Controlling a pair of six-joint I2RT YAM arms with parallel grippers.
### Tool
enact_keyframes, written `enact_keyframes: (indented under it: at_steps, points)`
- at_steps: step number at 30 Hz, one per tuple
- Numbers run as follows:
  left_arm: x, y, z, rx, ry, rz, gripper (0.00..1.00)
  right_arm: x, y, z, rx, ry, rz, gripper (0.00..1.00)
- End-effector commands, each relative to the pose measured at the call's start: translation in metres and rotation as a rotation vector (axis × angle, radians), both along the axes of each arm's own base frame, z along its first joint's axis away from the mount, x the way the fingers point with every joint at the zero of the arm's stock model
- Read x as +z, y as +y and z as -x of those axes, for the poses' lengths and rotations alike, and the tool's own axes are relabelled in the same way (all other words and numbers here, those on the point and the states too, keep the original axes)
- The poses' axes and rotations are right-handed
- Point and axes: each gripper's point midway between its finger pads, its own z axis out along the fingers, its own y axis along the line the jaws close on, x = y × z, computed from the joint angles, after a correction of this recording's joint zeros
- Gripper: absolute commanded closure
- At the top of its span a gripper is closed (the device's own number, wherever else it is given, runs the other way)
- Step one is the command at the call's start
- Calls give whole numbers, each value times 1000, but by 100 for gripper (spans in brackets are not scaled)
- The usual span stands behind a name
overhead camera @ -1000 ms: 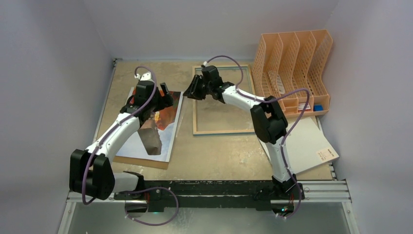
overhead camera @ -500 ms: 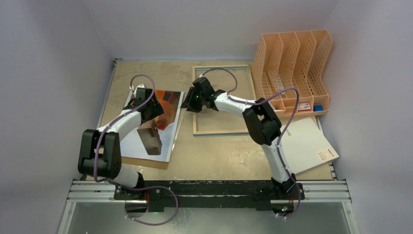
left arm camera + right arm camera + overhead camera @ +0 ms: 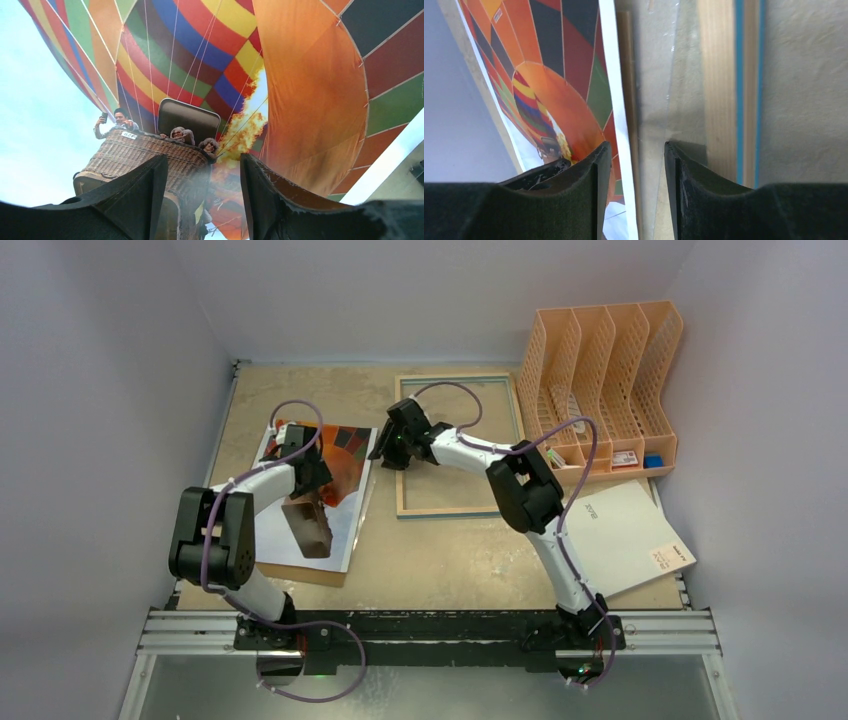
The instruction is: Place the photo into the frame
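While left gripper (image 3: 203, 159) hangs spread over photo (image 3: 300, 75), right gripper (image 3: 636, 147), spread, straddles its edge.

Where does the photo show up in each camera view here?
Top external: the photo lies left of the frame.
Left wrist: the photo fills the picture.
Right wrist: the photo takes the left half, beside the frame.
Shared landmark: the orange balloon panel.

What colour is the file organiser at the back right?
The file organiser is peach, latticed; the top view shows it best.
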Motion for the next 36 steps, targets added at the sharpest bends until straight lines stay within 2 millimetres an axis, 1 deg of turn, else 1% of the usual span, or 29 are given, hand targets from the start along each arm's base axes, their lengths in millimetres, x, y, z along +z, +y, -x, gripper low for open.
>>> enact_keyframes:
  at_steps: [1, 4, 6, 8, 11, 12, 14, 18, 23, 26, 30, 36]
  points:
    - [5, 6, -5, 36, -6, -4, 43, -12, 2, 7, -20, 46, 60, 54]
    - [3, -2, -3, 2, 52, 26, 43, -20, 6, 15, 9, 95, 50, 55]
    - [-1, -5, 2, -12, 94, 37, 44, -18, 12, 12, 28, 89, 10, 54]
    - [-4, -6, 6, -21, 113, 40, 45, -9, 22, 12, 79, 75, -59, 55]
    - [-7, -6, 7, -31, 125, 38, 45, 12, 40, 18, 166, 24, -196, 55]
    - [-8, -6, 7, -33, 132, 36, 45, 20, 45, 20, 189, 4, -239, 55]
    - [-10, -6, 7, -40, 145, 32, 45, 29, 49, 24, 222, -11, -310, 56]
    - [-12, -6, 7, -47, 154, 30, 46, 41, 52, 31, 260, -30, -393, 60]
    - [-15, -7, 10, -49, 169, 33, 47, 61, 54, 37, 301, -94, -480, 66]
    - [-16, -7, 10, -45, 177, 32, 47, 63, 53, 39, 303, -97, -485, 71]
    - [-13, -6, 9, -43, 175, 31, 47, 60, 49, 39, 288, -93, -474, 81]
    - [-10, -6, 8, -41, 167, 28, 48, 63, 44, 40, 289, -114, -461, 90]
